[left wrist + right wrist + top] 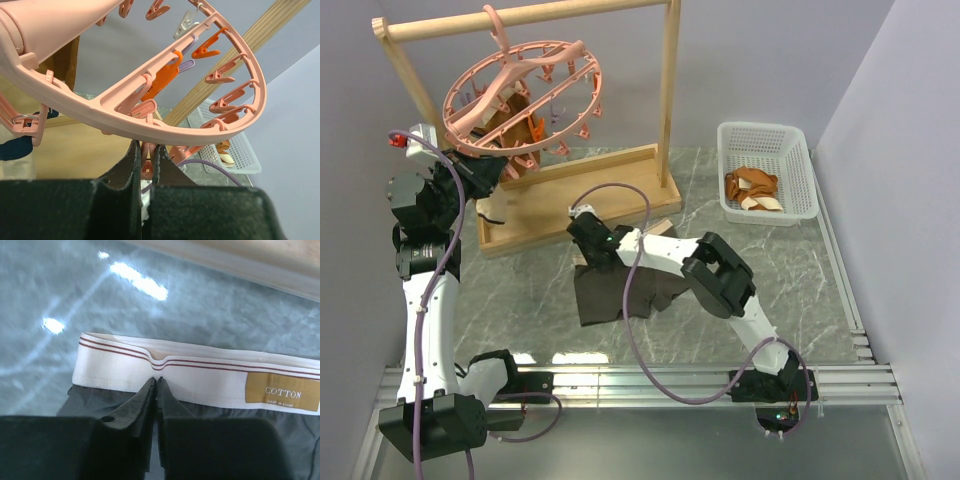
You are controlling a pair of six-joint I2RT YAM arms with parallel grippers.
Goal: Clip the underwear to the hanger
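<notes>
Both sets of jaws: pressed together.
Left gripper (146,147): closed on a pink clip (146,159) under the ring of the hanger (125,125), which is hung on the wooden rack (669,100).
Right gripper (156,382): pinched on the pale waistband (200,371) of the underwear (90,397), which is puckered there.
Underwear: laid on the marble table (800,280), near the rack base.

Just ahead of the black right gripper (156,382), the underwear (602,300) is dark brown-grey, its cream waistband (200,370) carrying two thin maroon stripes; off to that gripper's right sits a gold label (281,391) (white lettering). Beyond is the grey-green marbled table (75,290). Above the black left gripper (146,145), the hanger (165,132) is salmon pink, with an orange clip (162,80) and a lilac clip (186,65).
</notes>
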